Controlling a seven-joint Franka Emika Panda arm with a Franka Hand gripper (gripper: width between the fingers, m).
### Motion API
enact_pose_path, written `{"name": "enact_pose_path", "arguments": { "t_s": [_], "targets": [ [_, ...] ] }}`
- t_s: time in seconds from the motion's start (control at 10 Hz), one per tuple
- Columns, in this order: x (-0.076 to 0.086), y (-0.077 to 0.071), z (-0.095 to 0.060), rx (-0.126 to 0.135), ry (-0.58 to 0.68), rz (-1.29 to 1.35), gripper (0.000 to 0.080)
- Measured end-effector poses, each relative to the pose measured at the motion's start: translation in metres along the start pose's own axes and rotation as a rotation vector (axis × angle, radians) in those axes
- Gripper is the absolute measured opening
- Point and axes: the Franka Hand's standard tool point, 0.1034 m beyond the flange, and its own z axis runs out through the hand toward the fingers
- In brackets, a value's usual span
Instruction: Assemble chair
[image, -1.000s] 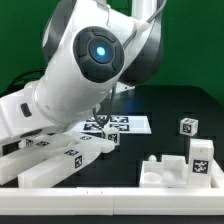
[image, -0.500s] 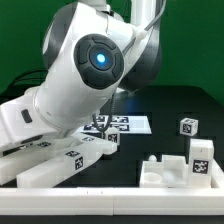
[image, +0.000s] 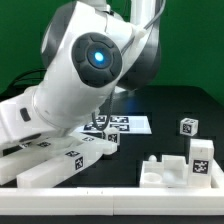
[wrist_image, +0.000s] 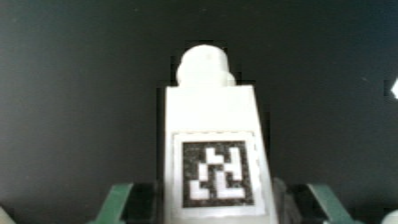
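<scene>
**Jaws astride a chair bar**

We see the jaws closed on a white chair bar (wrist_image: 217, 115), one on each side, gripping it. The bar lies on the dark worktop (wrist_image: 71, 90), its long axis running straight away from the wrist, pegged tip (wrist_image: 205, 62) farthest. In the exterior view the arm (image: 85, 70) hides this spot.

We see bright, even light in both views. The glossy robot arm (image: 68, 95) carries soft glare around its glowing blue light (image: 98, 57). The white chair part (wrist_image: 217, 120) looks blurred against the black table (wrist_image: 71, 90).
</scene>
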Motion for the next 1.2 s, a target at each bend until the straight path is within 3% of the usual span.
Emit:
{"name": "enact_pose_path", "arguments": {
  "t_s": [0.2,0.4,0.7,0.8,0.9,1.0,1.1,1.2],
  "targets": [
    [-0.016,-0.006,-0.022,0.016,-0.005,0.014,0.0281],
    [-0.032,-0.016,-0.063,0.036,0.112,0.048,0.0281],
    [-0.023,-0.05,-0.12,0.068,0.278,0.141,0.0282],
    [-0.02,-0.049,-0.135,0.041,0.328,0.13,0.0282],
    [-0.018,-0.037,-0.129,-0.011,0.433,0.09,0.0282],
    [-0.023,-0.039,-0.122,-0.004,0.453,0.104,0.0284],
    [-0.019,-0.034,-0.128,-0.026,0.527,0.095,0.0284],
    [-0.016,-0.035,-0.128,-0.015,0.6,0.124,0.0284]
  ]
}}
